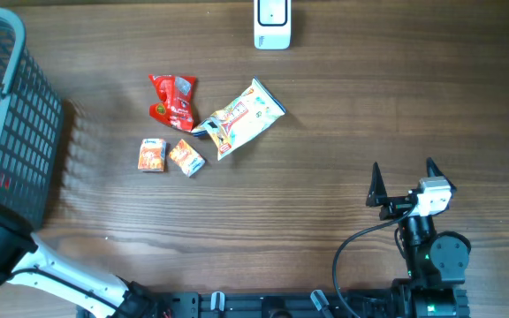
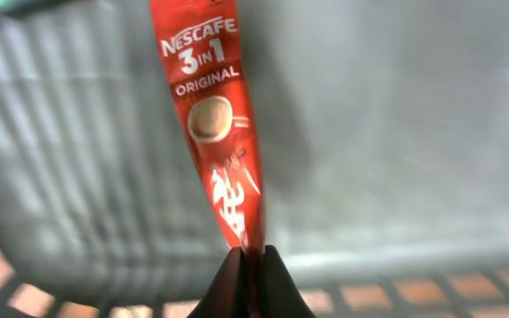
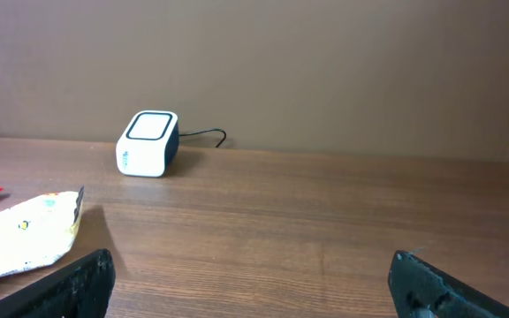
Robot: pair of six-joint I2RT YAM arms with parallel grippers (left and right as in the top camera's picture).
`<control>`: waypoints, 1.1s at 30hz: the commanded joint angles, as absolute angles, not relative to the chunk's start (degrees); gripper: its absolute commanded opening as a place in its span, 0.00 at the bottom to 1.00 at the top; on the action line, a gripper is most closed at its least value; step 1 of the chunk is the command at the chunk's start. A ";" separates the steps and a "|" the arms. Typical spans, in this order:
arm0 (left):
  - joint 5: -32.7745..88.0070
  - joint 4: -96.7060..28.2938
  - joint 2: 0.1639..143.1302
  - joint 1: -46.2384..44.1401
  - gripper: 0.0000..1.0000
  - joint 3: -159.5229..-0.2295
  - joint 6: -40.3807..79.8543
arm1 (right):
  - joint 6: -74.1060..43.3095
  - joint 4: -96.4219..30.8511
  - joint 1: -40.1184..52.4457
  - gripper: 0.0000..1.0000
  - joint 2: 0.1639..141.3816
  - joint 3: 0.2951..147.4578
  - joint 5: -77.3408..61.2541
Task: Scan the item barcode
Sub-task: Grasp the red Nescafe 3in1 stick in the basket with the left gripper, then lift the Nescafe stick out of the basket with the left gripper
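A red Nescafe 3 in 1 sachet (image 2: 215, 132) stands upright in the left wrist view, and my left gripper (image 2: 253, 256) is shut on its lower end. Behind it is the grey slatted wall of the basket (image 2: 78, 177). No barcode shows on the sachet's visible face. The white scanner (image 1: 272, 24) sits at the table's far edge, also seen as a small box with a cable, the scanner (image 3: 147, 143). My right gripper (image 1: 405, 181) rests open at the near right, nothing between its fingers. In the overhead view the left gripper is hidden at the basket (image 1: 25, 132).
Mid-table lie a red packet (image 1: 173, 102), a white and yellow pouch (image 1: 241, 117) and two small orange boxes (image 1: 152, 155) (image 1: 186, 158). The pouch (image 3: 25, 234) lies left of the right gripper (image 3: 250, 283). The dark basket fills the left edge.
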State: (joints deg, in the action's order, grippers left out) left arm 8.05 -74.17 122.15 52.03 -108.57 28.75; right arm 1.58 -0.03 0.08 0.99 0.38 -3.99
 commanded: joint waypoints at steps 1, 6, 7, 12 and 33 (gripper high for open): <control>19.68 -73.25 118.93 52.25 0.04 -109.95 28.69 | 1.13 0.08 0.32 1.00 0.58 0.30 -3.18; 25.74 -71.70 117.32 52.25 0.04 -109.95 28.69 | 1.15 0.08 0.32 1.00 0.58 0.30 -3.18; 25.74 -71.50 117.05 52.25 0.04 -109.95 28.69 | 1.13 0.08 0.32 1.00 0.58 0.30 -3.18; 23.38 -71.40 116.36 52.25 0.04 -109.93 28.69 | 1.10 0.05 0.32 1.00 0.58 0.30 -3.18; 7.77 -65.73 123.96 51.16 1.00 -101.45 29.15 | 1.13 0.08 0.32 1.00 0.58 0.30 -3.18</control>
